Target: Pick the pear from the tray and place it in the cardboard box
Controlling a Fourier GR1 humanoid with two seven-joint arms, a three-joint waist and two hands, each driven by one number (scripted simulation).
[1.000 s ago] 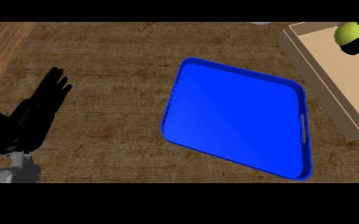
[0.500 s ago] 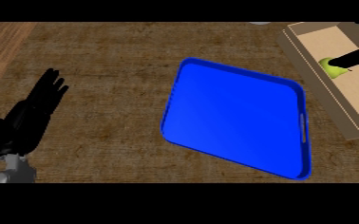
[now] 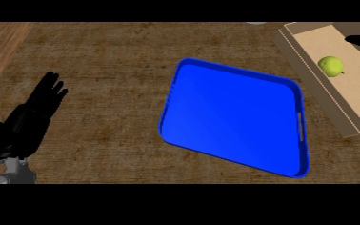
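Place: kitchen
Surface: brown mottled countertop
Holdings: blue tray; pear lying in cardboard box

Pear lies inside cardboard box, upper right, just beyond blue tray on brown counter. Left hand rests open at left edge, fingers up. Sliver of right hand at right edge, above pear.

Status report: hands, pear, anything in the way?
Left hand open, resting at left edge. Right hand barely visible at right edge. Pear sits in cardboard box, apart from blue tray. Nothing blocking.
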